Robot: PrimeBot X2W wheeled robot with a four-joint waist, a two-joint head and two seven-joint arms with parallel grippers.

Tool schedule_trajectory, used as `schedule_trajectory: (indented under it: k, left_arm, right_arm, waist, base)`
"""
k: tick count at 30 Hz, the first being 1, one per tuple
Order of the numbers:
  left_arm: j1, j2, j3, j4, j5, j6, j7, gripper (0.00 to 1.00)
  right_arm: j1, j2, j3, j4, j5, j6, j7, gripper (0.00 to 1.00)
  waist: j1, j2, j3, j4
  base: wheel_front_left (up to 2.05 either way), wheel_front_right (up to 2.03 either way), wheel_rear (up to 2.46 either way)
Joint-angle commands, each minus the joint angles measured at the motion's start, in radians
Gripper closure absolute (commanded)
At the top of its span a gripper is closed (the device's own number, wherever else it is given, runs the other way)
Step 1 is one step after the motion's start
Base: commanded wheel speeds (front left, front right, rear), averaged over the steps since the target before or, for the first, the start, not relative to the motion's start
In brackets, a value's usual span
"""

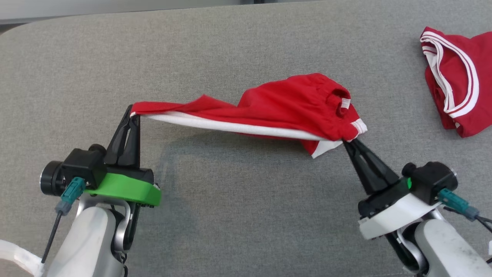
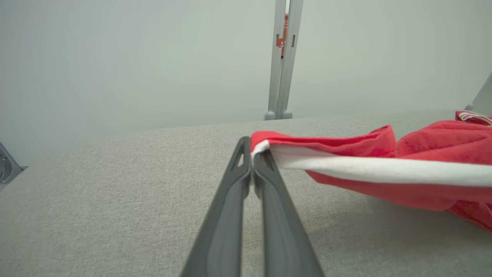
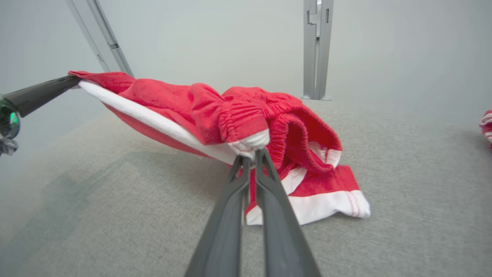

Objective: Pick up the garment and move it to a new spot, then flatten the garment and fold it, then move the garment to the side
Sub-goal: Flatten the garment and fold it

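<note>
The red shorts [image 1: 284,107] sag over the grey table [image 1: 230,215]. The left gripper [image 1: 132,114] pinches their 9 o'clock hem and the right gripper [image 1: 348,143] their 3 o'clock waistband. The cloth looks light and limp, best gripped at the corners.

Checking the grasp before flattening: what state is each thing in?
left tool: shut on a corner of the red garment.
right tool: shut on its gathered end.
red garment: bunched, strung between them, one part resting on the table.
other garment: folded, lying free.

No writing could be read. A small red sign [image 2: 282,39] on the grey post [image 2: 277,80] bore white marks, too small to tell.
</note>
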Motion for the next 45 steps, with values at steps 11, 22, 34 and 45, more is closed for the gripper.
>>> schedule_trajectory:
  k: [11, 22, 34, 45]
  left_arm:
    - [-0.143, 0.055, 0.027, -0.49, 0.06, 0.051, 0.093, 1.0]
    - [-0.359, 0.039, 0.029, -0.501, 0.019, 0.026, 0.2, 1.0]
    - [-0.797, -0.061, 0.048, 0.208, -0.031, -0.052, 0.066, 1.0]
    - [-0.903, -0.114, 0.153, 0.731, -0.098, -0.072, -0.018, 1.0]
  right_arm:
    - [-0.172, -0.08, -0.253, -0.352, -0.091, -0.002, 0.105, 1.0]
    - [-0.347, -0.12, -0.314, -0.424, -0.03, -0.002, 0.223, 1.0]
    - [-0.836, -0.053, -0.147, 0.047, 0.066, -0.002, 0.155, 1.0]
    - [-1.061, 0.17, -0.037, 0.634, 0.145, -0.002, -0.014, 1.0]
  waist:
    - [0.0, 0.0, -0.077, -0.018]
    - [0.0, 0.0, -0.036, -0.019]
    - [0.0, 0.0, 0.085, -0.05]
    - [0.0, 0.0, 0.09, -0.08]
  base:
    - [0.0, 0.0, 0.0]
    - [0.0, 0.0, 0.0]
    - [0.0, 0.0, 0.0]
    - [0.0, 0.0, 0.0]
